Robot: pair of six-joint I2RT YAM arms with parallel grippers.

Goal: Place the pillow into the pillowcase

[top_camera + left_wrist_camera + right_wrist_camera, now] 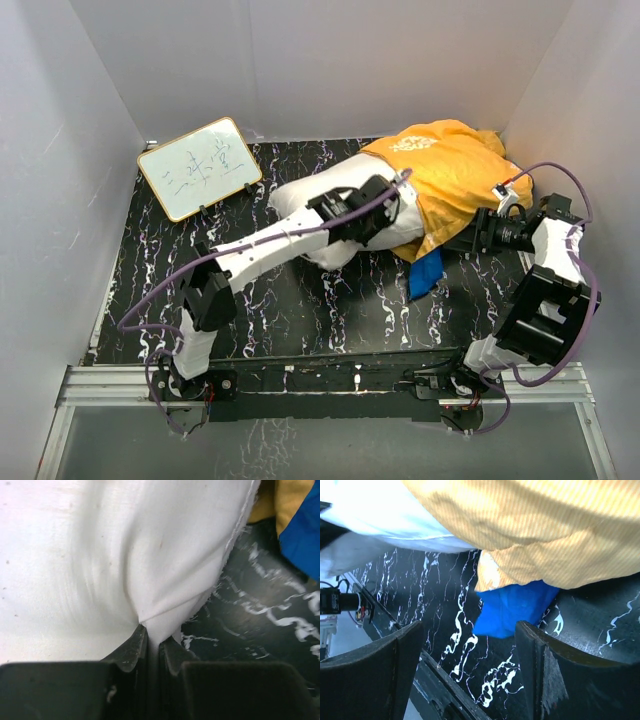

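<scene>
Left gripper (150,636) jaws are pressed together on a thin fold of the pillow (85,555), close to its frayed edge seam. Grip is judged shallow and slip is likely under a hard pull, so the pillow is better shoved than dragged toward the pillowcase (450,170). Pillow's right end is covered by the case's orange face; whether it sits inside the mouth cannot be told. Right gripper (469,630) jaws are spread with nothing held, just right of the pillow, beside the blue flap (512,607). That flap should be pinched and held back against the push. Whiteboard (200,167) is left of the pillow, close by, out of the path. Side wall (580,100), right of the pillow, is near the case, so travel is limited there.
</scene>
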